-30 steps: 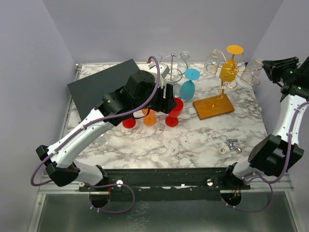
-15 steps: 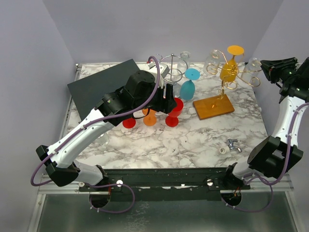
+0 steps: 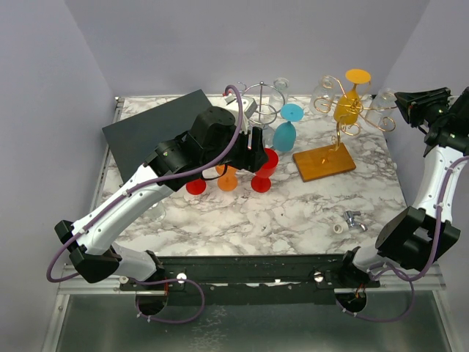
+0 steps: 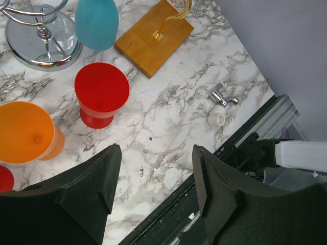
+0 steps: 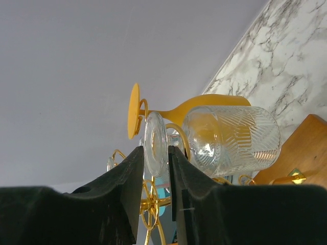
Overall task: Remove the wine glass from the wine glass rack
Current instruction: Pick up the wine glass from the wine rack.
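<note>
The right end effector [image 5: 155,150] was partly closed, its fingers [image 5: 122,194] around the flat foot of the clear wine glass [image 5: 230,140]. The glass hung on the wine glass rack [image 3: 324,161], bowl just past the fingers. It looked light, hard, slippery and easy to break, so the foot seemed a good hold. Where it hooked on was hidden. The left end effector [image 4: 156,153] was partly open, empty.
</note>
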`<action>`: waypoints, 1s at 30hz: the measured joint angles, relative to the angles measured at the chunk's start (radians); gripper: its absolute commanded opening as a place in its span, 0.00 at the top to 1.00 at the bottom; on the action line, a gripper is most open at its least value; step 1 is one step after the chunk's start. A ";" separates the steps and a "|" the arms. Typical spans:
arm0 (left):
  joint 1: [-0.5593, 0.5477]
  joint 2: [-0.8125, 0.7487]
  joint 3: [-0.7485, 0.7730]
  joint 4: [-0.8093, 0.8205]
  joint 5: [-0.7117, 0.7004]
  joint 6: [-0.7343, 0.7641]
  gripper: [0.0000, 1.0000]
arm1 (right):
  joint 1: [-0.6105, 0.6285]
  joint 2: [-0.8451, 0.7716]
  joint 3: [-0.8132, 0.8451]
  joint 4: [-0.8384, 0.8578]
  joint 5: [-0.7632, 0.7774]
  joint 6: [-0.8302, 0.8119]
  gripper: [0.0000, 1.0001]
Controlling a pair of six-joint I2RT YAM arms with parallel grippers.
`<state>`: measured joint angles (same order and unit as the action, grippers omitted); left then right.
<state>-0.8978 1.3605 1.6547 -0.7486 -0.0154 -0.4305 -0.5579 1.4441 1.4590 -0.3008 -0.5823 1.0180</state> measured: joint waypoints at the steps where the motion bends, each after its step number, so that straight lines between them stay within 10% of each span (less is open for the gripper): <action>1: 0.000 0.000 0.000 0.000 0.000 0.000 0.36 | 0.000 0.000 0.000 0.000 0.001 -0.002 0.67; 30: 0.000 0.016 0.006 0.004 0.012 -0.018 0.37 | 0.013 0.003 0.016 -0.018 0.046 -0.023 0.65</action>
<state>-0.8978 1.3766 1.6608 -0.7444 -0.0032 -0.4480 -0.5446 1.4471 1.4754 -0.3187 -0.5365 0.9955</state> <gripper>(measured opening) 0.636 0.348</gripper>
